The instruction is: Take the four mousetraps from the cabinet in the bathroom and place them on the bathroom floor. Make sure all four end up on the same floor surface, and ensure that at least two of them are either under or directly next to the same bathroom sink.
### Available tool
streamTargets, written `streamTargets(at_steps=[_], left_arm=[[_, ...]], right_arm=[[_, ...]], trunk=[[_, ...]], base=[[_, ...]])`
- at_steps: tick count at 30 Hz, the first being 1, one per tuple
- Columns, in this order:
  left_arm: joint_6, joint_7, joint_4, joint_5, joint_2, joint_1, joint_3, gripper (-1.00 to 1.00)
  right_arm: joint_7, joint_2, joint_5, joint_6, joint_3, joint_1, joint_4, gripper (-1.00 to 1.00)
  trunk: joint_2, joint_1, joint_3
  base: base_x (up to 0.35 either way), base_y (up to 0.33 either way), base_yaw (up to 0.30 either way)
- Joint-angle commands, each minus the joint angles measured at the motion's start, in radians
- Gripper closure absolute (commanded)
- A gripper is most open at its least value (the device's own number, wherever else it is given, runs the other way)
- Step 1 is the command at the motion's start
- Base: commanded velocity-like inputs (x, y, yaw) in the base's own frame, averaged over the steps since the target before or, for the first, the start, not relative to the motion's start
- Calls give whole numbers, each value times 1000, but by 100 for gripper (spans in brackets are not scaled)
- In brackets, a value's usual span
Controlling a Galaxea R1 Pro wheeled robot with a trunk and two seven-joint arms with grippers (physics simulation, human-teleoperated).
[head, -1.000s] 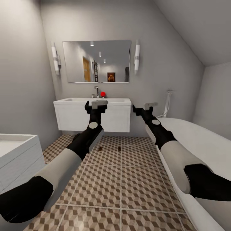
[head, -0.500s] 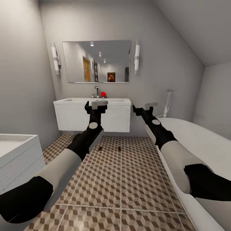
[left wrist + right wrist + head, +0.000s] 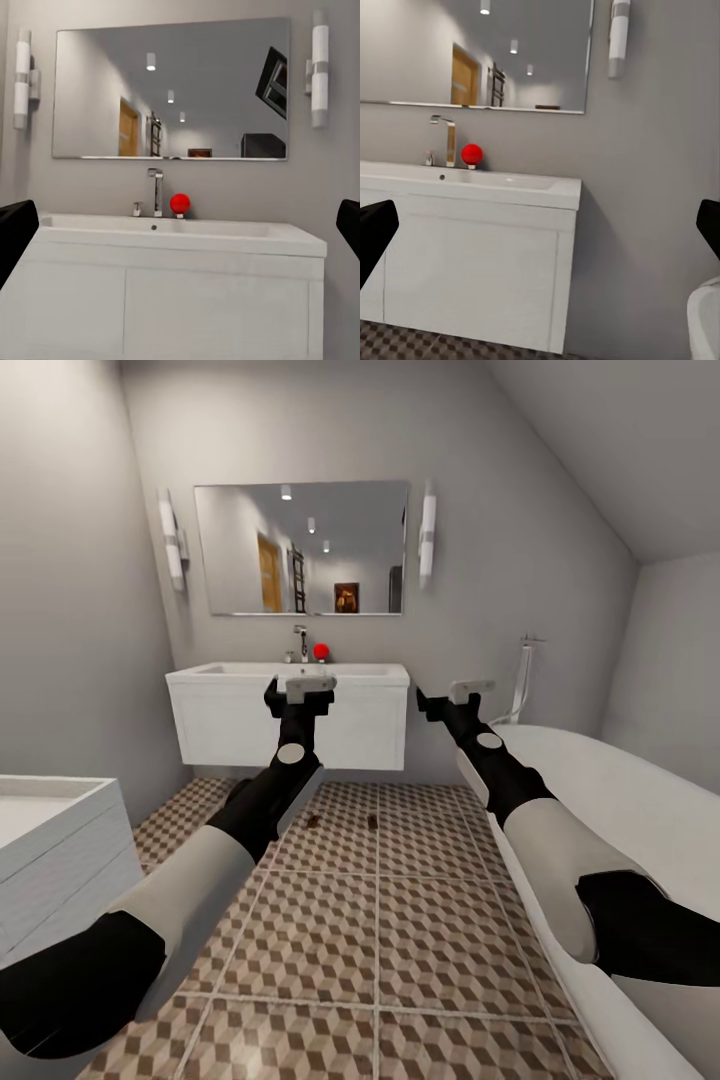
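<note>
- Two small dark-brown specks, likely mousetraps (image 3: 313, 822) and (image 3: 372, 822), lie on the bathroom floor (image 3: 380, 940) just in front of the wall-hung sink (image 3: 288, 682); they are too small to make out board or metal parts
- Seen from the head camera, the specks sit at about 12 o'clock, the sink beyond them, the white bathtub (image 3: 640, 810) running along at 2 to 4 o'clock and a second white unit (image 3: 55, 830) at 9 o'clock
- Left gripper (image 3: 298, 692) is held out at sink height, its black fingers at the two sides of the left wrist view with the tap (image 3: 155, 191) and a red ball (image 3: 179, 203) between them: jaws apart, nothing held
- Right gripper (image 3: 452, 700) is raised beside the tub's rim; its dark fingers (image 3: 375, 232) stand wide in the right wrist view, framing the sink front and grey wall: apart and empty
- The orange-brown cabinet is not among what these views take in
- Judged step: two traps appear placed by the sink, so the sink condition may be met; the robot stands empty-handed between deliveries
- Next move calls for turning the base away to the cabinet, fetching the two remaining traps, and setting them on this same tiled floor
</note>
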Motion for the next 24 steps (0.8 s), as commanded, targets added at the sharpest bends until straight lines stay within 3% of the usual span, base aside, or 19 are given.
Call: streamTargets(at_steps=[1, 24], left_arm=[[-7, 6, 1, 10, 1, 1, -5, -100], [-7, 6, 1, 10, 1, 7, -5, -100]], right_arm=[[2, -1, -2, 3, 1, -1, 1, -100], [2, -3, -2, 24, 1, -1, 1, -100]], trunk=[[-1, 0, -2], [-1, 0, -23]], base=[[0, 0, 0], [0, 0, 73]])
